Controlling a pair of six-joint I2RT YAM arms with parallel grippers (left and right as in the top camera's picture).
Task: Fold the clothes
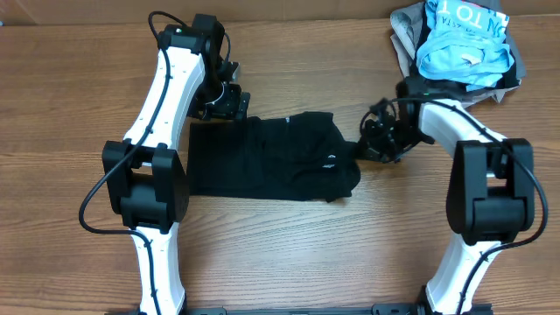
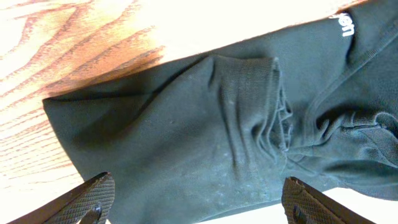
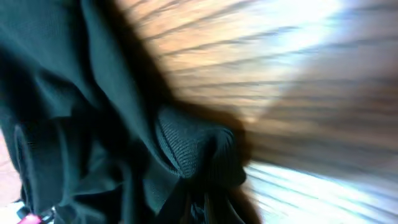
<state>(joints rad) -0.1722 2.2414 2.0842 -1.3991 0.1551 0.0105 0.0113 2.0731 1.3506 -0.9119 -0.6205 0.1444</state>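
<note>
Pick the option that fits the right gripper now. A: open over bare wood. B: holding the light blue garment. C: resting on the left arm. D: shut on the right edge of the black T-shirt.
D: the right gripper sits at the right edge of the black T-shirt, with black cloth bunched at its closed tips in the wrist view; the light blue garment lies apart in the far corner.

Shirt [image 1: 271, 157]: lying on the table [image 1: 70, 70], between left gripper [image 1: 232, 107] and right gripper [image 1: 363, 150].
Pile [image 1: 459, 44]: sitting behind, far right.
</note>
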